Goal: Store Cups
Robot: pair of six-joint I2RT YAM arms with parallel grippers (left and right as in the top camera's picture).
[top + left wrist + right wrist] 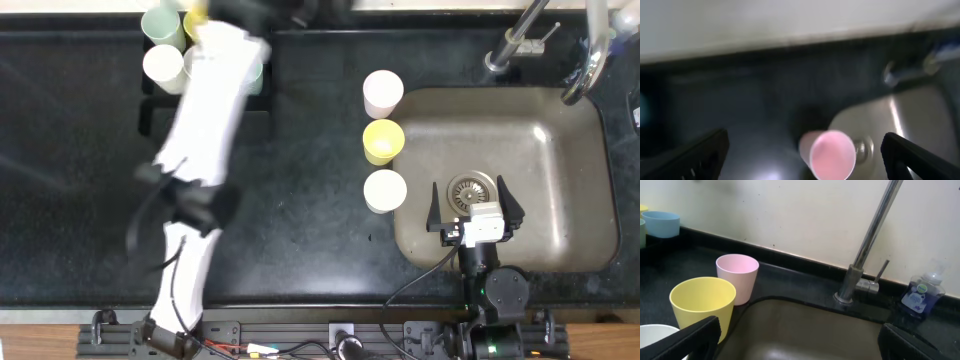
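**Guessing where this cup run could go sideways**

Three cups stand in a row on the black counter (300, 200), right along the left rim of the sink (560, 130). The pink cup (382, 92) is nearest the wall, the yellow cup (383, 141) is in the middle, and the white cup (385, 190) is closest to the arms. More cups already sit in the rack (148, 100) at the far left corner.

The left gripper (805, 136) is up high with its claw spread wide and empty. The pink cup sits well below it, between its fingers in the wrist view. The right gripper (472, 198) hangs over the sink basin, fingers also splayed, holding nothing.

My worry is how tightly that row is packed. A finger dropping on the pink cup's near side could clip the yellow one. These look light, so a nudge probably tips one straight into the sink. The rack looks crowded too, so a sloppy drop-off might knock over a neighbour.
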